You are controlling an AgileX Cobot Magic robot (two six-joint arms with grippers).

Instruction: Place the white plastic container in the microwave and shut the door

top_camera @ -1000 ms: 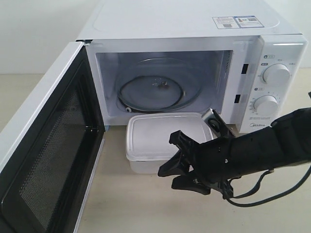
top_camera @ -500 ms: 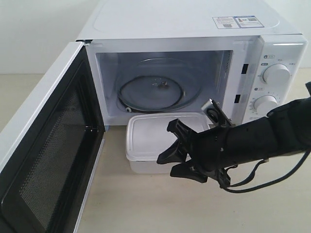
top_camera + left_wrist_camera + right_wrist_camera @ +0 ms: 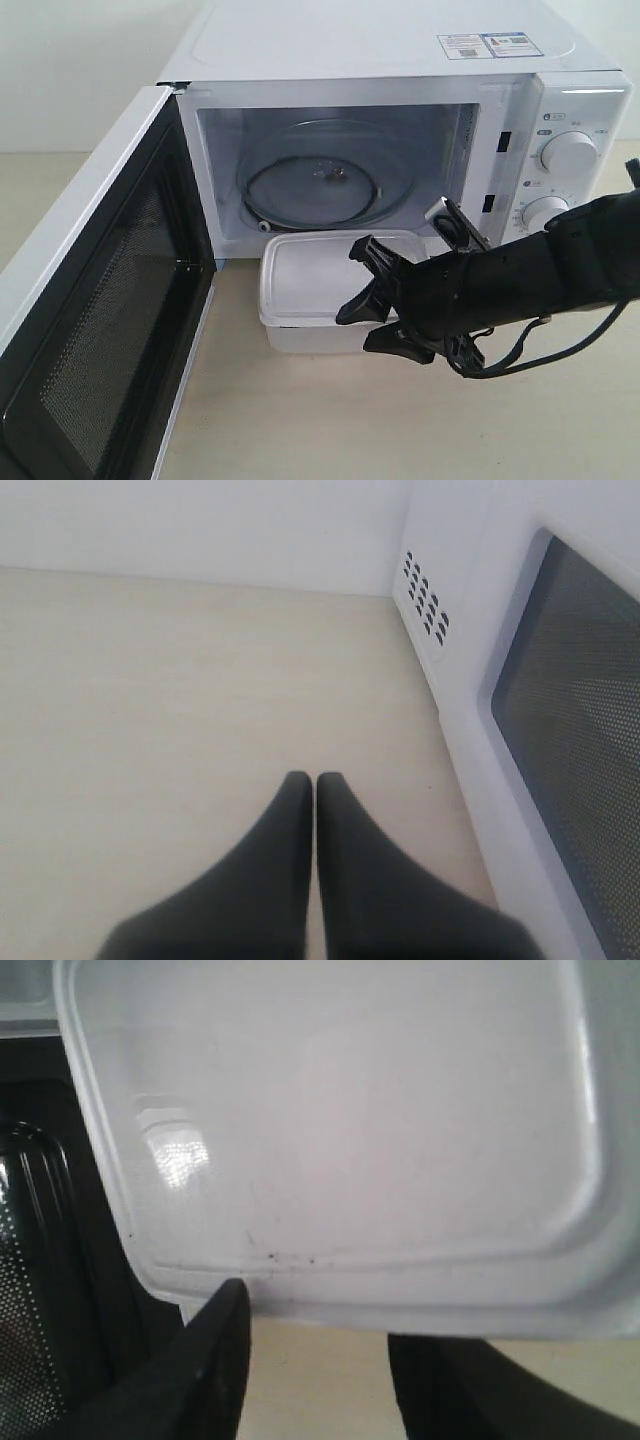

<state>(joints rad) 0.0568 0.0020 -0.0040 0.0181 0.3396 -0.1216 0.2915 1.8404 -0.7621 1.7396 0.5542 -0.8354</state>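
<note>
1. On a pale table (image 3: pixel 300 430): one white microwave (image 3: pixel 380 40), standing at the back, its cavity open to the front, with two stickers (image 3: pixel 490 45) on the top.
2. On the left of the cavity: the door (image 3: pixel 90 300), swung fully open, white outside, with a black inner frame and a dark mesh window.
3. Inside the cavity: one round glass plate (image 3: pixel 320 185), lying flat on the floor, nothing on it.
4. Just in front of the cavity, on the table: one translucent white container (image 3: pixel 310 285), rectangular with rounded corners, lid on, upright. It is wholly outside the microwave, its far edge close to the sill.
5. At the container's near right corner: the right gripper (image 3: pixel 348 283), black, reaching in from the right. Its jaws stand wide apart, one finger above the lid and one at the front wall; they are not closed on the container.
6. On the right panel: two round white dials (image 3: pixel 568 153), one above the other.
7. Beside the outer face of the door, above the bare table: the left gripper (image 3: pixel 315 780), fingers pressed together, holding nothing.
</note>
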